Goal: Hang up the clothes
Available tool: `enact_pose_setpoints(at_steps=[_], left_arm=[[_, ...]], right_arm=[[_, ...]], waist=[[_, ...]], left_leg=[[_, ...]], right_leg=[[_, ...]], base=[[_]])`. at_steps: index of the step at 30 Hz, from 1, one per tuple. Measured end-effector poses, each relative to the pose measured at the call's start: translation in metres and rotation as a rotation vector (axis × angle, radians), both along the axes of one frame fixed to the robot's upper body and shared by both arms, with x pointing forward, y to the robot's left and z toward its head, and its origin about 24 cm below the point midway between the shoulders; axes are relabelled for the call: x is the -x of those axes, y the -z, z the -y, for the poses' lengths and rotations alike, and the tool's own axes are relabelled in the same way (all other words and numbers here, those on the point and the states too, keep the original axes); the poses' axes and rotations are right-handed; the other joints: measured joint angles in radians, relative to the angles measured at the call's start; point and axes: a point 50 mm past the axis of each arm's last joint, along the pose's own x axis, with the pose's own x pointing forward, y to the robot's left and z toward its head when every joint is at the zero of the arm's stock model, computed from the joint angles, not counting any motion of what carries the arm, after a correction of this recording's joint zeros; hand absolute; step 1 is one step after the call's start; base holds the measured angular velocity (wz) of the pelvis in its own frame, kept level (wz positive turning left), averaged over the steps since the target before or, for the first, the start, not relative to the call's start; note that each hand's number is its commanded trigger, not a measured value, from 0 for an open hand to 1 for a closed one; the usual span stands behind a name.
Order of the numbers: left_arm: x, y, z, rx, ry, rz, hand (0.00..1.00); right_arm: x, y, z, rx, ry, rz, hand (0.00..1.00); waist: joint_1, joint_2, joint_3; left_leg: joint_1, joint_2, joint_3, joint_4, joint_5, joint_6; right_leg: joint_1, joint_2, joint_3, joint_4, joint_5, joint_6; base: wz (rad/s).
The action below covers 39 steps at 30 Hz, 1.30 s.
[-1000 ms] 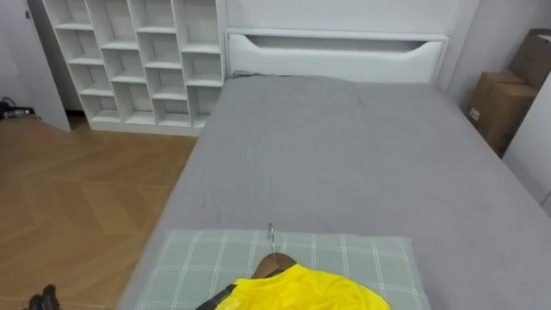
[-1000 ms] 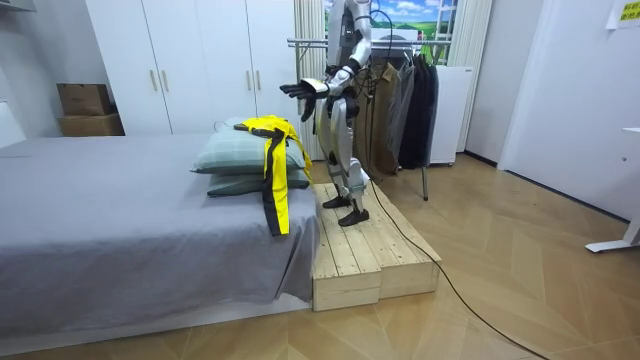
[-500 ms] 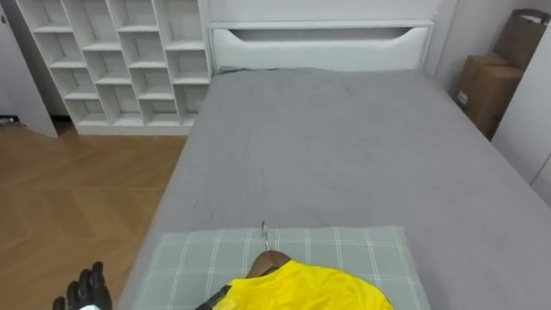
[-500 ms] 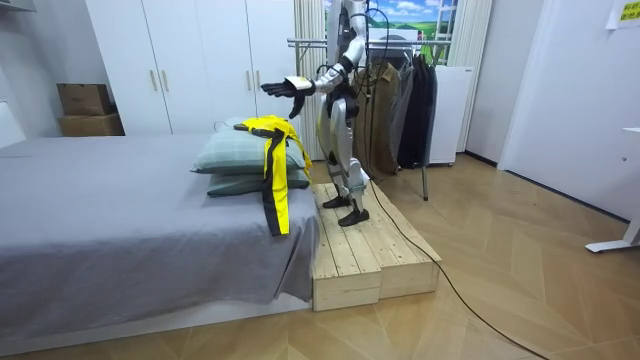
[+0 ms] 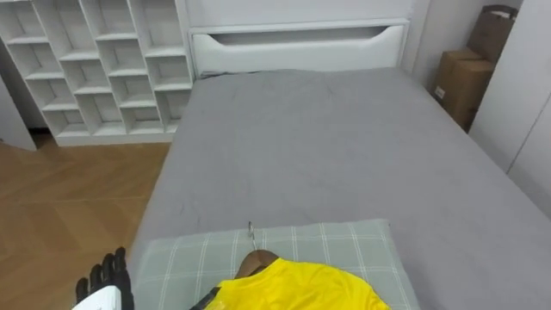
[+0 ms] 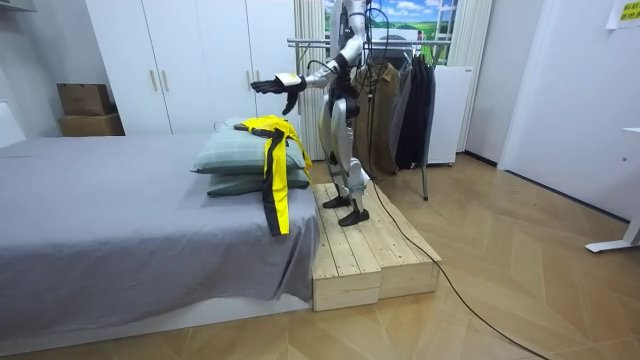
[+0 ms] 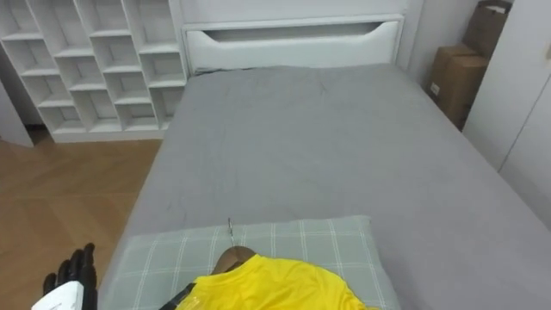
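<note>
The left hand [image 5: 103, 280] shows at the lower left of the eye views, its dark fingers straight and spread, holding nothing. It hangs over the wooden floor [image 5: 69, 198] just beside the bed's left edge, apart from the pillow. In the room view it is stretched out level above the pillows.

At the lower middle lies the yellow shirt [image 5: 297, 288] on a wooden hanger [image 5: 256, 261]. The hanger's metal hook [image 5: 250, 231] points away from the robot, toward the headboard [image 5: 297, 47]. The shirt rests on a green checked pillow [image 5: 344, 245]. In the room view its long axis runs from the pillow top straight down over the end of the bed, with a dark stripe along it.

The pillow sits on a grey bed [image 5: 327, 146]. A white cubby shelf [image 5: 95, 65] stands at the far left, and cardboard boxes [image 5: 465, 73] at the far right.

In the room view, white wardrobes [image 6: 190, 60] are on the left. The robot stands on a wooden platform [image 6: 365, 250] at the bed's end, with a clothes rack [image 6: 400, 100] of dark garments behind it.
</note>
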Motion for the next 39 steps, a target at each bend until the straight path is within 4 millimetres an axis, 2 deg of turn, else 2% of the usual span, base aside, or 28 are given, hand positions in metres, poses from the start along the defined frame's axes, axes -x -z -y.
enact_pose_setpoints(at_steps=[6,10,11,22,26,33,39], left_arm=[[0.006,0.010,-0.001,0.013,0.006,-0.096,0.00],[0.008,0.014,-0.001,0.024,0.007,-0.143,0.00],[0.008,0.014,-0.002,0.025,0.005,-0.145,0.00],[-0.014,0.006,0.003,0.016,0.050,-0.129,0.00],[-0.019,0.005,0.006,0.023,0.054,-0.122,0.00],[-0.023,0.015,0.015,0.055,0.075,-0.202,0.00],[-0.024,0.016,0.015,0.065,0.081,-0.227,0.00]], right_arm=[[0.001,0.000,0.000,-0.002,0.010,-0.009,0.00],[0.002,0.000,-0.001,-0.013,0.013,-0.017,0.00],[0.003,0.000,-0.001,-0.015,0.014,-0.019,0.00],[0.014,0.001,-0.001,-0.017,0.026,-0.046,0.00],[0.008,0.000,0.000,-0.003,0.028,-0.027,0.00],[0.001,0.000,-0.001,0.019,0.029,-0.005,0.00],[-0.004,0.001,-0.003,0.024,0.041,0.012,0.00]], waist=[[-0.002,-0.004,0.0008],[-0.002,-0.013,0.0043],[-0.001,-0.014,0.0029],[-0.014,-0.023,0.0027],[-0.025,-0.014,-0.0015],[-0.039,-0.018,0.0008],[-0.052,-0.024,0.0029]], left_leg=[[0.000,0.001,0.017,0.000,0.000,0.000],[0.000,0.002,0.020,0.000,0.000,0.000],[-0.003,0.004,0.026,0.000,0.000,0.000],[-0.015,0.012,0.046,-0.005,0.000,0.000],[-0.034,0.017,0.054,-0.007,0.000,0.000],[-0.039,0.015,0.065,-0.007,0.000,0.000],[-0.054,0.023,0.078,-0.005,0.000,0.000]], right_leg=[[-0.011,0.001,0.014,0.002,0.001,0.001],[-0.020,0.003,0.021,0.013,0.001,0.001],[-0.030,0.005,0.026,0.019,0.001,0.001],[-0.053,0.009,0.026,0.036,0.003,-0.001],[-0.081,0.016,0.026,0.045,0.017,-0.004],[-0.092,0.015,0.027,0.048,0.017,-0.004],[-0.114,0.015,0.028,0.051,0.018,-0.004]], base=[[-0.07],[-0.07],[-0.12],[-0.05],[-0.07],[-0.04],[-0.08]])
